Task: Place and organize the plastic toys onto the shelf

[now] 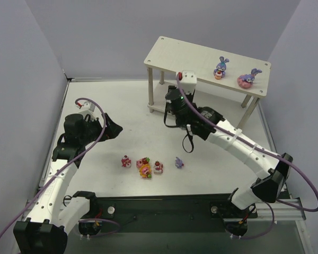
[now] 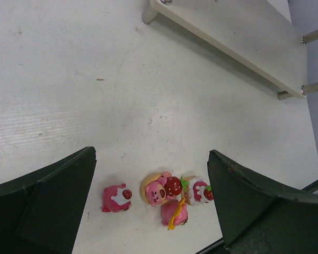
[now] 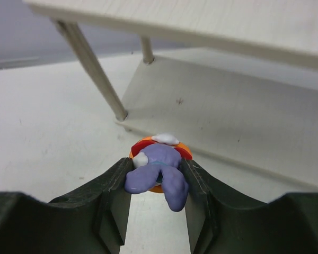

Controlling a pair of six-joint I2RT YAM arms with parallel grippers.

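From where I stand, the left arm [image 1: 58, 174] rises from the near left corner along the left edge, its wrist bent inward. The left gripper [image 1: 112, 128] hangs over the worktop's left half, jaws spread wide with nothing between them. The right arm [image 1: 238, 145] folds near the right edge and stretches diagonally toward the far edge, where the right gripper [image 3: 155, 174] pinches a purple bunny figurine [image 3: 156, 159].

2 bunnies [image 1: 220, 67] on shelf [image 1: 191, 55], toys [image 1: 146, 166] on tbl [image 1: 106, 100]
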